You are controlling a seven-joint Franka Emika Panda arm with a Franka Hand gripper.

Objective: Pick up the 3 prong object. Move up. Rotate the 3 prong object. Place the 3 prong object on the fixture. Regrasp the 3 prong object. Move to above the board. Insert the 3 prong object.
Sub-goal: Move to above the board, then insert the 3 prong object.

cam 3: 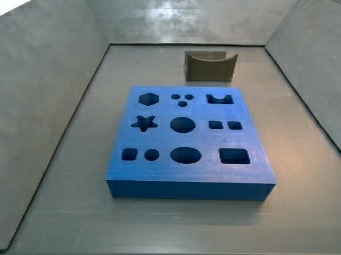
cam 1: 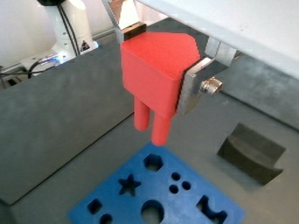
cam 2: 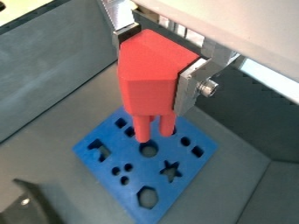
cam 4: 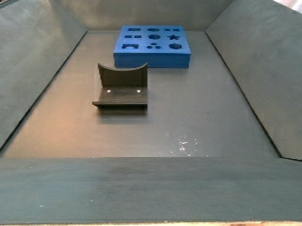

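My gripper (cam 1: 158, 61) is shut on the red-orange 3 prong object (cam 1: 156, 74), with a silver finger on each side of its block. The prongs point down. In both wrist views it hangs well above the blue board (cam 1: 117, 206). The gripper (cam 2: 156, 63) holds the 3 prong object (cam 2: 149, 79) so that its prongs show over the board (cam 2: 131, 166) near a round hole. The dark fixture (cam 1: 251, 153) stands empty beside the board. Both side views show the board (cam 3: 186, 189) (cam 4: 151, 58) and the fixture (cam 3: 209, 66) (cam 4: 120, 88), but neither the gripper nor the object.
Grey walls enclose the grey floor (cam 4: 177, 124) on all sides. Cables and white equipment (cam 1: 47, 52) lie beyond one wall.
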